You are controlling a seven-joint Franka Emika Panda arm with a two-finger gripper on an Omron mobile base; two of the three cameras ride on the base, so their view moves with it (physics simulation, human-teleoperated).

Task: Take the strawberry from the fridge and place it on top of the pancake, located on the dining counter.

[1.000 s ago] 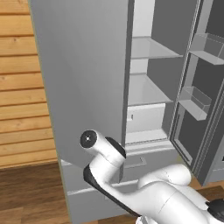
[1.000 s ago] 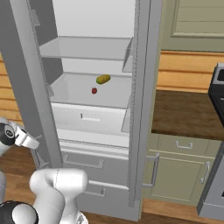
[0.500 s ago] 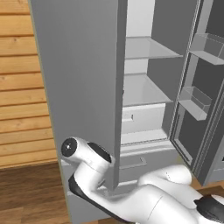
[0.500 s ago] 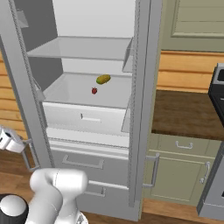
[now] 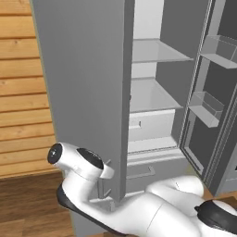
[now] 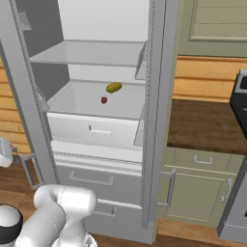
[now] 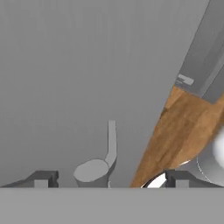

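The fridge stands with both doors open. The strawberry lies on its middle shelf, a tiny red berry. My gripper is low down at the outer face of the left door. Its fingertips stand wide apart and open, and the upper end of the door's bar handle sits between them, untouched. In the left base view my wrist is beside the door's bottom edge. The pancake and the dining counter are out of view.
A yellow-green oval fruit lies just behind the berry. Below the shelf is a white drawer. The right door carries clear bins. Cabinets with a dark countertop stand to the right, over a wooden floor.
The jaws have opened and let go of the left door's handle. The door has swung wider open, and my hand has moved left and slightly lower.
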